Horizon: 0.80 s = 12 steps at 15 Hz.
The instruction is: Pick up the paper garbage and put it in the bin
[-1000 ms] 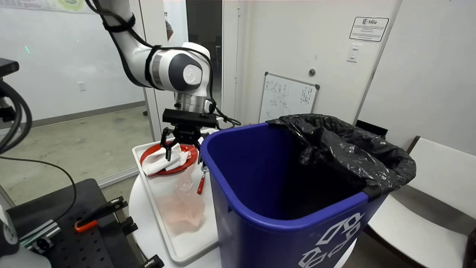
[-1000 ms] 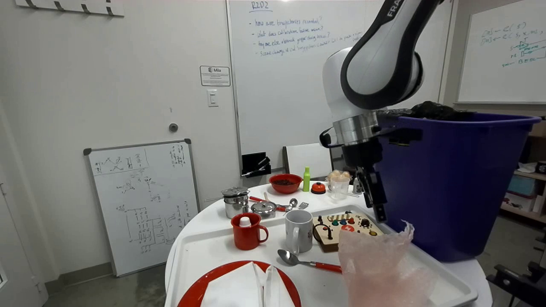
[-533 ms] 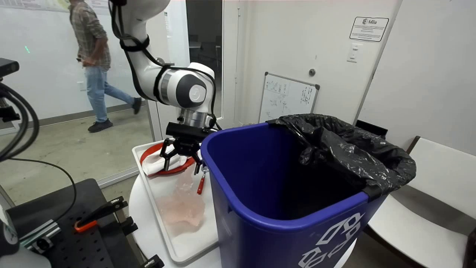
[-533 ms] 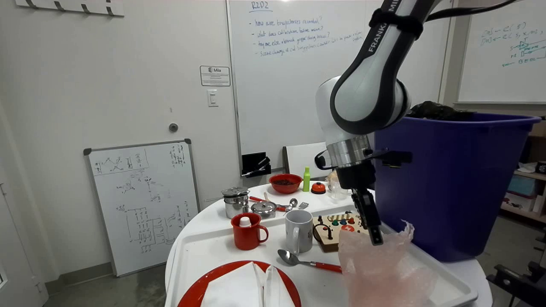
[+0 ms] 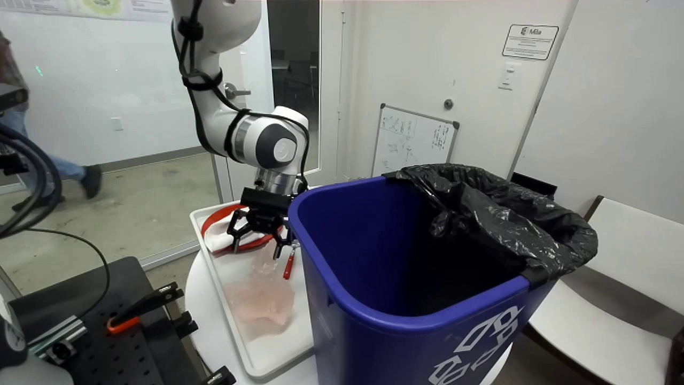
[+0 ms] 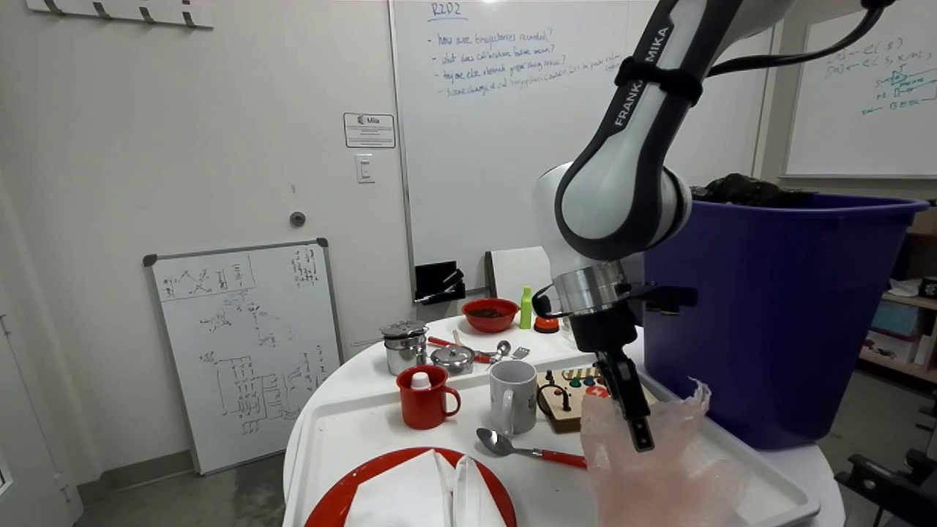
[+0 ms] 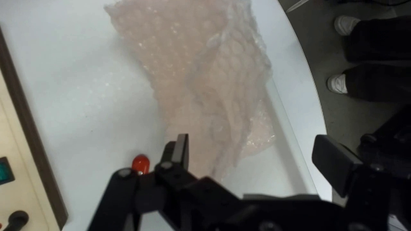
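A crumpled pinkish translucent sheet, like bubble wrap (image 5: 263,299), lies on the white tray (image 5: 288,347). It also shows in an exterior view (image 6: 651,483) and in the wrist view (image 7: 205,73). My gripper (image 5: 255,253) is open and empty, above the sheet's narrow end. In the wrist view the gripper (image 7: 252,141) has one finger over the sheet and the other out past the tray's edge. A folded white napkin (image 6: 402,490) lies on a red plate (image 6: 337,505). The blue bin (image 5: 342,342), partly lined with a black bag (image 5: 497,214), stands beside the tray.
A red-handled spoon (image 6: 564,458) lies beside the sheet. A red mug (image 6: 421,406), a grey mug (image 6: 512,399) and a wooden switch board (image 6: 564,421) stand on the tray. Pots and a red bowl (image 6: 490,316) stand further back. The bin's tall rim rises close to the arm.
My gripper has moved down toward the sheet's narrow end, still open. The sheet, bin and dishes have not moved. A person has walked past behind the glass.
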### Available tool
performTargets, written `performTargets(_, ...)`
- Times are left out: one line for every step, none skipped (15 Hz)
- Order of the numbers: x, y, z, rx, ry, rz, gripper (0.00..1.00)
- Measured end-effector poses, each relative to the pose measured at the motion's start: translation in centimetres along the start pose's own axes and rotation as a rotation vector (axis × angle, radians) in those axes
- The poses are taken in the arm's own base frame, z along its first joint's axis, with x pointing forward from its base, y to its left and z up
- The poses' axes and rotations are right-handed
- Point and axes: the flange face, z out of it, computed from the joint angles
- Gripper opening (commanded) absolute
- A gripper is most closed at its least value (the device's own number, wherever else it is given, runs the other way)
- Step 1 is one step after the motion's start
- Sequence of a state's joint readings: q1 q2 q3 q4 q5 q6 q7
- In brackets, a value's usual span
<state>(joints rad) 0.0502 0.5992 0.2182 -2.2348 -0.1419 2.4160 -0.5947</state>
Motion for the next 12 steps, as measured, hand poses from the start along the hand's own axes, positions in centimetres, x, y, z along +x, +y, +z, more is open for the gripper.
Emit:
performTargets(0.2, 0.0, 0.1, 0.003, 0.001, -0.002, 0.60)
performTargets(0.3, 0.1, 0.2, 0.006, 0.004, -0.004, 0.51)
performTargets(0.3, 0.2, 0.2, 0.009, 0.007, -0.002, 0.44)
performTargets(0.2, 0.3, 0.1, 0.010, 0.011, 0.000, 0.37)
performTargets(0.1, 0.5, 0.0, 0.011, 0.014, 0.005, 0.28)
performTargets(0.0, 0.8, -0.1, 0.012, 0.018, 0.010, 0.21)
performTargets(-0.1, 1.0, -0.2, 0.012, 0.021, 0.014, 0.12)
performTargets(-0.2, 1.1, -0.2, 0.013, 0.023, 0.018, 0.09)
performTargets(-0.3, 1.3, -0.3, 0.013, 0.025, 0.021, 0.07)
performTargets(-0.4, 1.4, -0.3, 0.013, 0.027, 0.024, 0.05)
performTargets(-0.4, 1.5, -0.4, 0.013, 0.028, 0.025, 0.04)
performTargets(-0.4, 1.5, -0.4, 0.013, 0.029, 0.025, 0.06)
